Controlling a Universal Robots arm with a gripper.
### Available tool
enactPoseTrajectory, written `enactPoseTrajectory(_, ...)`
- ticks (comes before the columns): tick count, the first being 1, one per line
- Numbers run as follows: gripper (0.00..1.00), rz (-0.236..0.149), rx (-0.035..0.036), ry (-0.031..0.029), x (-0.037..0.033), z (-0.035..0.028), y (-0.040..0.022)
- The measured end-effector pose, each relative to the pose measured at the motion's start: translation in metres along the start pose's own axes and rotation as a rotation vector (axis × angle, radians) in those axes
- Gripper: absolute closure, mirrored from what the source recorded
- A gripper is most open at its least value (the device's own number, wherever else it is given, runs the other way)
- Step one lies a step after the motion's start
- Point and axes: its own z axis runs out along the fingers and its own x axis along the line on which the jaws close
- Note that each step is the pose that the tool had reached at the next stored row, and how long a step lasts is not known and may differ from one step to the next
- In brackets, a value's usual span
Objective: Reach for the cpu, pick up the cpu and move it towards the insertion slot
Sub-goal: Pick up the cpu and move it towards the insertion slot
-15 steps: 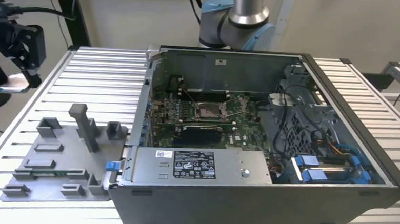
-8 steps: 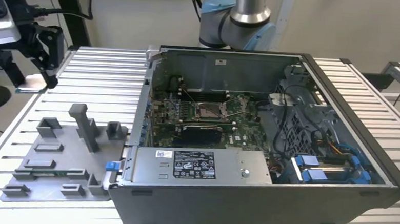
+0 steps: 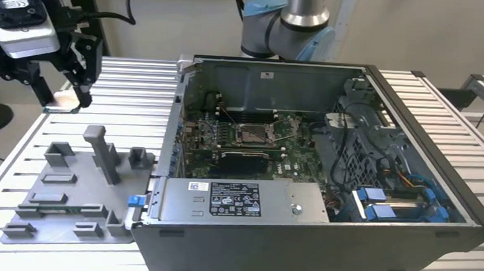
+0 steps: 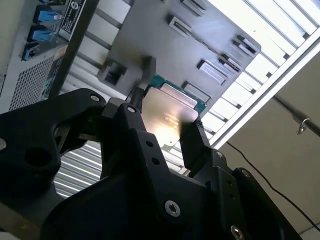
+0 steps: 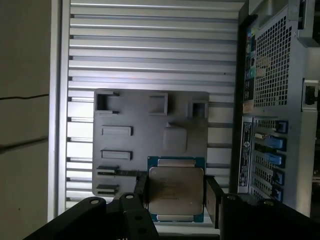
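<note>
My gripper point(image 3: 62, 100) hangs at the exterior view's upper left, above the slatted table and beyond the grey tray point(image 3: 65, 194). It is shut on the cpu point(image 3: 61, 106), a thin flat chip held by two opposite edges. In both wrist views the cpu point(image 5: 175, 187) point(image 4: 165, 112) shows its silvery top with a green rim, pinched between the black fingers point(image 5: 214, 197), well above the tray point(image 5: 150, 115). The insertion slot point(image 3: 252, 135), a square silver frame with a dark centre, lies on the green board inside the open computer case, far to the exterior view's right of the gripper.
The open computer case point(image 3: 320, 239) fills the middle and right, with a power supply point(image 3: 238, 200), cables and blue connectors point(image 3: 387, 208) inside. Several grey fixture blocks point(image 3: 104, 153) stand on the tray. The arm's base point(image 3: 285, 20) rises behind the case.
</note>
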Motion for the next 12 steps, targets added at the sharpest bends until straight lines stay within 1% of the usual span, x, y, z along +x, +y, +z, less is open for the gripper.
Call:
enactPoseTrajectory(4,1.00,0.000,-0.0001,0.0007,-0.0148,0.0000,-0.0003)
enactPoseTrajectory(12,1.00,0.000,-0.0001,0.0016,-0.0405,-0.0001,-0.0008)
